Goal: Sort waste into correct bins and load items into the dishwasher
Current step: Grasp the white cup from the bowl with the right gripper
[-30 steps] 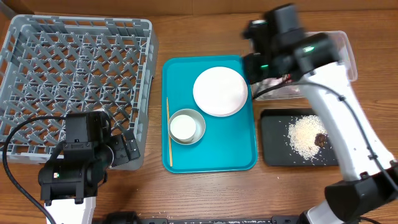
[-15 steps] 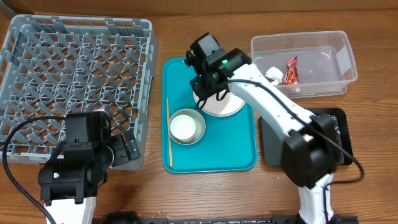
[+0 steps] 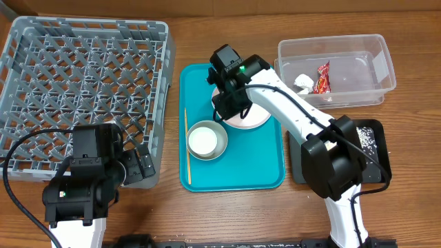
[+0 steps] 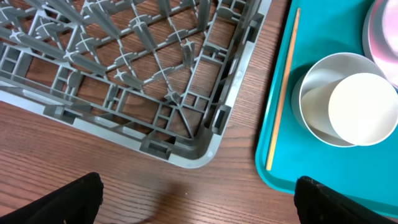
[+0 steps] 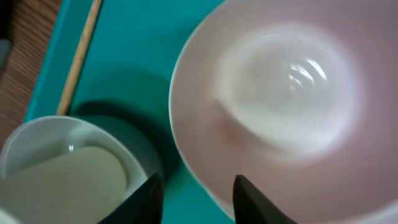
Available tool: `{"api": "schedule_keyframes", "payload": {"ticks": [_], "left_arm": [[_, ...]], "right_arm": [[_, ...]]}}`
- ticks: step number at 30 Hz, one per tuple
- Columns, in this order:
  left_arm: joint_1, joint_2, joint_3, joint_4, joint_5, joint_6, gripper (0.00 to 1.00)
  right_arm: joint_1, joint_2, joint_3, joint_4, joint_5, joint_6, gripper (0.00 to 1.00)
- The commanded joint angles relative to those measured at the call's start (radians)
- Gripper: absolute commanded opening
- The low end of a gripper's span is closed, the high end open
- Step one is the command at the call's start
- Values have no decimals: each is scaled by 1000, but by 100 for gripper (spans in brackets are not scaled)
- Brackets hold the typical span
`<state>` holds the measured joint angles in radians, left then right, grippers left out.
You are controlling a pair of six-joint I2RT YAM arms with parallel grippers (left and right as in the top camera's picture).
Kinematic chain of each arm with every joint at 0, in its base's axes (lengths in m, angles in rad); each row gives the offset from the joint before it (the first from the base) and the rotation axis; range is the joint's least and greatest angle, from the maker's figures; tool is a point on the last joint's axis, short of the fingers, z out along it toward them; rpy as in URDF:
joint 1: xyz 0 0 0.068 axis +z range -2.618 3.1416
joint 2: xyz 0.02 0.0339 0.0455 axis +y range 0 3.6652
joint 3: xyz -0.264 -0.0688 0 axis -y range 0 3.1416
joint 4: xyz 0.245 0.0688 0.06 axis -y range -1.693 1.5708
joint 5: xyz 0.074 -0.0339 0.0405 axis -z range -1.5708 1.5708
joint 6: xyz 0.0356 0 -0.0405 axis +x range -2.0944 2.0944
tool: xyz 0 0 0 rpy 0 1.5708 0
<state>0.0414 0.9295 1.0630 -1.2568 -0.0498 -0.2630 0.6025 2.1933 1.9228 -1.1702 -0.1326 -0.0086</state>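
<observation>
A pale pink-white plate (image 5: 292, 93) lies on the teal tray (image 3: 234, 169). My right gripper (image 5: 199, 202) hangs low over the plate's near-left rim, open. One finger is over the teal and the other over the plate, holding nothing. In the overhead view this gripper (image 3: 227, 110) and its arm hide most of the plate (image 3: 249, 118). The grey bowl (image 3: 219, 131) holds the white cup (image 3: 204, 141), with the wooden stick (image 3: 186, 145) to its left. My left gripper (image 4: 199, 205) is wide open over bare wood by the dish rack's (image 3: 83, 76) near corner.
The clear tub (image 3: 344, 96) at the back right holds the red wrapper (image 3: 322, 77) and a white paper scrap (image 3: 302, 81). The black tray (image 3: 295, 165) with rice (image 3: 365, 138) lies right of the teal tray, half under the right arm's elbow.
The right arm has swung left from the clear tub to the plate on the teal tray. Its jaws have parted. The left arm is unmoved.
</observation>
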Motion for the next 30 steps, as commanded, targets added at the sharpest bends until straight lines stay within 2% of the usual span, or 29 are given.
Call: {"api": "schedule_keyframes", "payload": {"ticks": [1,6,11,16,23,26,28,30], "left_arm": [[5,-8,19,4,-5,5,100],[5,-8,19,5,-5,5,100],[5,-8,19,6,-5,5,100],[5,-8,19,9,-5,5,100],[5,-8,19,8,-5,5,100],[5,-8,19,8,-5,5,100],[5,-8,19,8,-5,5,100],[5,-9,19,8,-5,5,100]], "right_arm": [[-14,-61,124,-58,-19,37,43],[-10,-95,241,-193,-106,47,47],[12,-100,215,-283,-175,95,47],[68,-100,90,-230,-176,163,44],[129,-100,-146,-39,-153,250,39],[132,-100,-218,26,-150,286,25],[132,-100,-233,40,-150,294,13],[128,-102,-228,39,-149,294,6]]}}
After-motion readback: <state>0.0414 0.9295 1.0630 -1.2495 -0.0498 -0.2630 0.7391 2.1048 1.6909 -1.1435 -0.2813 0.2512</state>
